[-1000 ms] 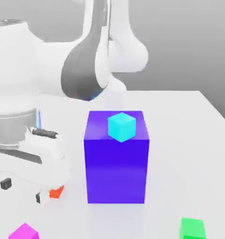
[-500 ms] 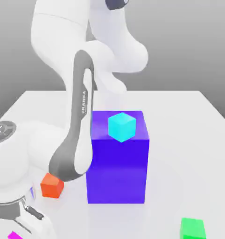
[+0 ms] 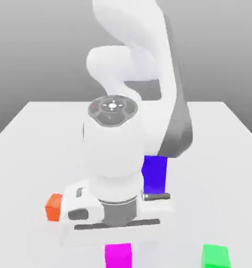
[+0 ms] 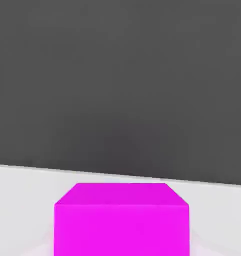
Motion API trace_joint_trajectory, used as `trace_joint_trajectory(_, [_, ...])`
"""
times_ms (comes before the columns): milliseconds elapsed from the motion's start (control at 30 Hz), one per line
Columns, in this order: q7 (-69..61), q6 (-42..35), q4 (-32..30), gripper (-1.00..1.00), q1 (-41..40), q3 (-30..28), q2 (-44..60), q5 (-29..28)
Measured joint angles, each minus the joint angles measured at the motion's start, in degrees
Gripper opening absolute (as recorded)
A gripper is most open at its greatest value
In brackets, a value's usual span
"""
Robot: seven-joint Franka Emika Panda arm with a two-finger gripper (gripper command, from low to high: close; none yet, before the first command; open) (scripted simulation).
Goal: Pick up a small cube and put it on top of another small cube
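The arm has swung round in the last second. A moment ago its hand hung low at the exterior view's left, near the small orange cube (image 3: 54, 207); now the whole wrist stands squarely in front of me, its broad white hand body directly above the small magenta cube (image 3: 118, 256). That cube is held in the gripper at about 6 o'clock from the wrist, at the near edge of the scene. In the hand view the same magenta cube (image 4: 121, 220) lies close and centred before the camera, held between the fingers.

The big blue-purple block (image 3: 155, 174), in full sight half a second ago, is now mostly hidden behind the arm; a strip of it peeks out at roughly 2 o'clock from the hand. The orange cube lies at 9 o'clock from the hand, and the small green cube (image 3: 216, 256) sits well apart at about 4 o'clock.

The jaws are closed on the magenta cube.

To my eye the shift means the arm is carrying the cube it meant to lift, and the grasp is already made.
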Motion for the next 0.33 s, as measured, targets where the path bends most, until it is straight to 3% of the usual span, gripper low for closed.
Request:
trace_joint_trajectory(133, [-7.2, -0.1, -1.1, -1.0, 4.6, 5.5, -1.0, -3.4])
trace_joint_trajectory(233, [-8.6, 4.7, -0.6, -1.0, 7.6, 6.2, 4.4, -7.0])
trace_joint_trajectory(267, [-8.5, 5.7, -0.5, 1.0, 7.9, 6.0, 5.5, -7.5])
trace_joint_trajectory(333, [-8.5, 5.7, -0.5, 1.0, 7.9, 6.0, 5.5, -7.5])
